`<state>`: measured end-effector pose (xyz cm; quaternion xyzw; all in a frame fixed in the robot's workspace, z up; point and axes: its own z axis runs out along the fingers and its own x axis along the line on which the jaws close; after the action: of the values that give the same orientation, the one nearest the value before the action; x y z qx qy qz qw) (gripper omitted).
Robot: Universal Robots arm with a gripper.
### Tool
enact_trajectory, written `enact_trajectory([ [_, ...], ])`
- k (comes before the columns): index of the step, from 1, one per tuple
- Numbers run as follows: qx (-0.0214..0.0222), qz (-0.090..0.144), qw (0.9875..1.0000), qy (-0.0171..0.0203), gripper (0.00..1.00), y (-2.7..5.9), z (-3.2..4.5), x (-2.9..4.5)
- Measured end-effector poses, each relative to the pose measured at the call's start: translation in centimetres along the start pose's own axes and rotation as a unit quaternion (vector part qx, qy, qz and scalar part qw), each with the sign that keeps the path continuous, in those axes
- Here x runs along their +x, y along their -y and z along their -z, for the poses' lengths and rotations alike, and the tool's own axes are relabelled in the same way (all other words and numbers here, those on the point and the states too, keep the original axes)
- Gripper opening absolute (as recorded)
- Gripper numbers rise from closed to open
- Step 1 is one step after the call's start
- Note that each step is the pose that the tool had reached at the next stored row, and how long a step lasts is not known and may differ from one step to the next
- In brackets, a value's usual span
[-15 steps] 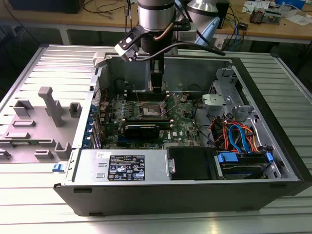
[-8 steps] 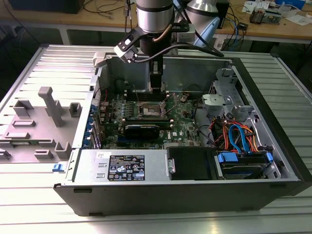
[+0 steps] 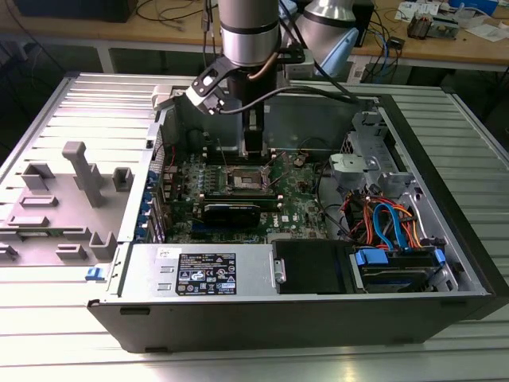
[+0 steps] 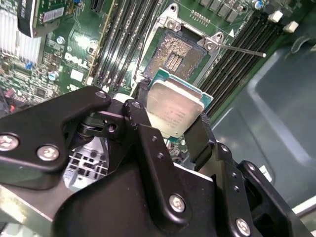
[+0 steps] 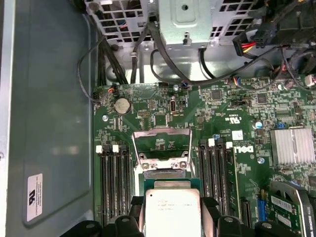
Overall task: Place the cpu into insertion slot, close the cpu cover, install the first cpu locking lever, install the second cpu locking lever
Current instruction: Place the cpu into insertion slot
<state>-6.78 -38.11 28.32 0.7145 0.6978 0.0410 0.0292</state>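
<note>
My gripper (image 4: 173,112) is shut on the cpu (image 4: 174,104), a flat square chip with a dull silver top, its black fingers (image 4: 139,104) pressing on two opposite edges. The cpu (image 5: 172,206) hangs just above the green motherboard, close to the insertion slot (image 4: 174,52), whose dark pin field lies bare inside a silver rim. The cpu cover (image 5: 137,146) stands swung open beyond the slot. A thin locking lever (image 4: 243,50) sticks out beside the slot. In the exterior view my gripper (image 3: 252,147) reaches down into the open computer case over the insertion slot (image 3: 246,180).
Long black memory slots (image 4: 123,39) flank the socket on both sides. A black graphics card (image 3: 232,211) lies in front of it. A drive cage with orange and blue cables (image 3: 390,227) is on the exterior view's right, and a grey fixture (image 3: 75,187) stands left of the case.
</note>
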Motion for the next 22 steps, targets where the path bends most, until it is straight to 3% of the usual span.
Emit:
enact_trajectory([
  [7, -0.0017, 0.008, 1.0000, -0.0008, 0.55, 0.66, -1.48, -0.04],
  [22, -0.0045, 0.008, 1.0000, -0.0008, 0.55, 1.46, -3.62, -0.09],
])
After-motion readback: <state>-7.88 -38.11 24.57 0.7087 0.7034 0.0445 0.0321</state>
